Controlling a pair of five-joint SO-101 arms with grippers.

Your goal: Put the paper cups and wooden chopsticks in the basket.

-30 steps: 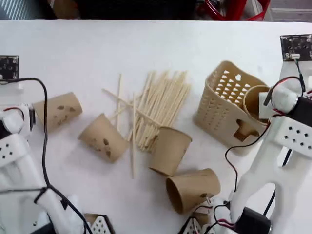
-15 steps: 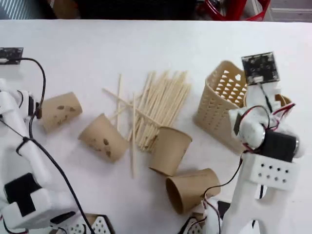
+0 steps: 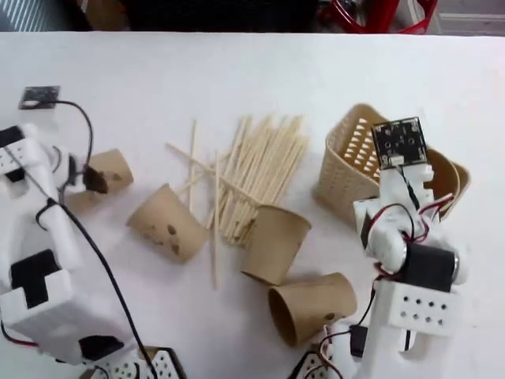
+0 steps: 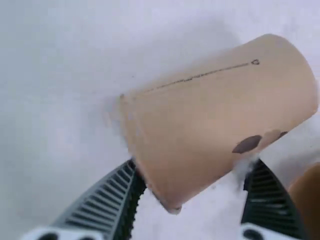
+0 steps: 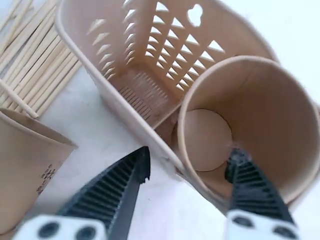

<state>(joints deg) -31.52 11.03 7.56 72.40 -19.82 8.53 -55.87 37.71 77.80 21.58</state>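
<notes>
Swinging in from the table's edge, our left gripper [image 4: 192, 172] now straddles the leftmost paper cup [image 3: 106, 170], jaws apart, so a pinch looks next. Chopsticks [image 3: 256, 170] and three more cups [image 3: 272, 241] lie mid-table. Our right gripper [image 5: 190, 152] has shifted over the basket [image 3: 351, 170], jaws apart at another cup [image 5: 250, 120]. That cup sits inside.

You've got tan paper cups [image 3: 167, 223] with dark blotches, pale wooden chopsticks [image 3: 256, 170], a beige basket [image 3: 345, 175] with lattice cutouts, and a white table [image 3: 237, 79].
</notes>
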